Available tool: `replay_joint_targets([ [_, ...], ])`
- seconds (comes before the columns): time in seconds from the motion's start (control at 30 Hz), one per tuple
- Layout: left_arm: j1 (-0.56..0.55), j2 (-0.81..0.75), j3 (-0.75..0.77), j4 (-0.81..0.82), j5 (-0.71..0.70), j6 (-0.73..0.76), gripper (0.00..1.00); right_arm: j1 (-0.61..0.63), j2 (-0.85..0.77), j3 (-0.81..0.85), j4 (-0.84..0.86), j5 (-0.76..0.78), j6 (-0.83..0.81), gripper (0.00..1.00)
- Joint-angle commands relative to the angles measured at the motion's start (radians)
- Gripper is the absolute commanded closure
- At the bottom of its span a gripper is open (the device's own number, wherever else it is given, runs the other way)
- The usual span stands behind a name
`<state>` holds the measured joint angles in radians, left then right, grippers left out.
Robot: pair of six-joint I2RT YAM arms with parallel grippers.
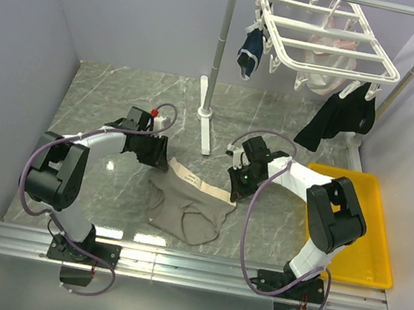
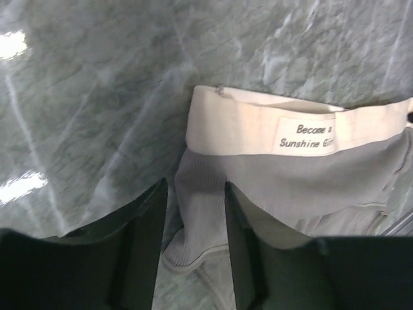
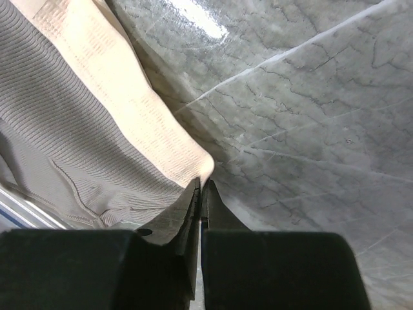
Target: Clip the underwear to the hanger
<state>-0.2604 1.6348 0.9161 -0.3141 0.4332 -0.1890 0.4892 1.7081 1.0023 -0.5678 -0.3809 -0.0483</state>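
We find the underwear (image 1: pixel 186 204) lying flat on the grey marbled table (image 1: pixel 120 100), spanning the gap between the two grippers. It is taupe grey-brown, finely ribbed fabric with a broad, lighter beige waistband (image 2: pixel 245 129). The waistband carries a small printed label (image 2: pixel 308 134) reading "Become a Sunshine Girl". The body of the garment is creased and bunched toward the leg openings.

The left gripper (image 1: pixel 159 155) is spread. In its wrist view its dark fingers (image 2: pixel 148 245) straddle the grey side edge of the garment, and the waistband's end lies just beyond the tips. We cannot tell whether either finger touches the cloth.

The right gripper (image 3: pixel 201 194) is pressed together. The opposite corner of the waistband runs straight into its tips and is pinched there, with the ribbed grey fabric falling away to that gripper's left.

The hanger (image 1: pixel 322 45), a white rack with crossbars, hangs well beyond both grippers, at the far side.
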Motion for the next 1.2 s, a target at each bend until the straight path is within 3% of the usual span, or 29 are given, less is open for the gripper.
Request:
replay_joint_targets([
  [0.0, -0.014, 0.019, 0.027, 0.069, 0.059, -0.02, 0.53, 0.0, 0.012, 0.004, 0.02, 0.017, -0.028, 1.0],
  [0.17, -0.046, 0.066, 0.009, 0.099, 0.013, -0.038, 0.53, 0.0, 0.019, 0.01, 0.028, 0.0, -0.025, 1.0],
  [0.27, -0.071, 0.092, 0.009, 0.118, 0.004, -0.056, 0.59, -0.001, 0.019, 0.01, 0.036, -0.007, -0.024, 1.0],
  [0.3, -0.076, 0.095, 0.013, 0.121, 0.006, -0.059, 0.64, -0.001, 0.019, 0.012, 0.037, -0.009, -0.022, 1.0],
  [0.33, -0.086, 0.092, 0.023, 0.118, -0.007, -0.055, 0.84, 0.0, 0.016, 0.012, 0.039, -0.009, -0.022, 1.0],
  [0.4, -0.094, 0.045, 0.029, 0.096, -0.048, -0.041, 1.0, -0.001, 0.005, 0.019, 0.043, -0.013, -0.022, 1.0],
  [0.57, -0.112, -0.204, 0.026, 0.014, -0.31, -0.001, 1.0, -0.006, -0.041, 0.031, 0.103, -0.012, 0.002, 1.0],
  [0.73, -0.203, -0.329, -0.025, -0.059, -0.47, 0.037, 1.0, -0.027, -0.027, 0.056, 0.158, 0.025, 0.047, 1.0],
  [0.93, -0.218, -0.202, -0.014, -0.069, -0.507, -0.009, 1.0, -0.028, -0.005, 0.09, 0.166, 0.023, 0.047, 1.0],
  [1.17, -0.218, -0.131, -0.02, 0.095, -0.488, 0.006, 1.0, -0.04, -0.025, 0.03, 0.178, 0.143, 0.045, 1.0],
])
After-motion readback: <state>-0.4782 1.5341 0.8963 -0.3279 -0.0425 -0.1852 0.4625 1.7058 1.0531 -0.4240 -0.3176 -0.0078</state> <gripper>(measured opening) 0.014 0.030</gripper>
